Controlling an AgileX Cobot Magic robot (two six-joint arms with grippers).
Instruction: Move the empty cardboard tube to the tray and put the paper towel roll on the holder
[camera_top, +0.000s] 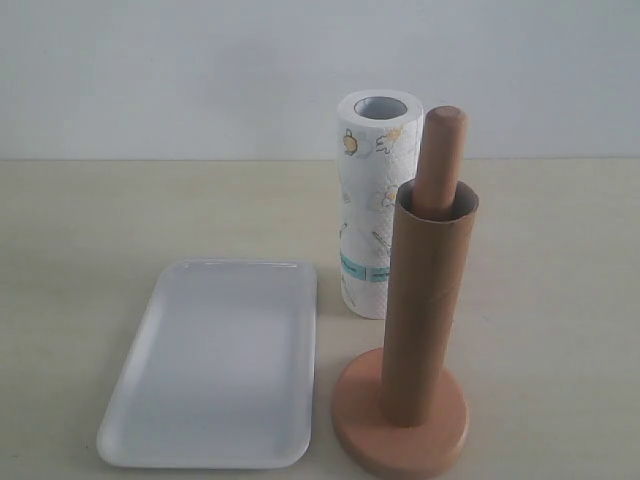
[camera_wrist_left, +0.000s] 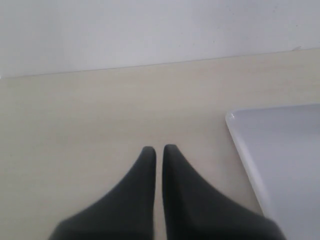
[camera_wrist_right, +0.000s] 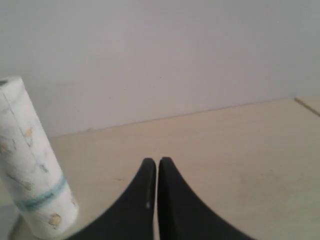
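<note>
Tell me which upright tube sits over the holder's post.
The plain brown cardboard tube; the holder's dowel pokes out its top. The printed paper towel roll stands free.

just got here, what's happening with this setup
Nothing is being handled yet. The hollow brown cardboard tube sits sleeved over the light wooden holder; the printed white paper towel roll stands behind it, and the shallow white tray lies empty beside them. The left gripper and right gripper have jaws shut, empty.

Pale wood-grain bench (camera_top: 90, 210) under soft, even light, its far edge before a plain off-white wall (camera_top: 160, 70).
</note>
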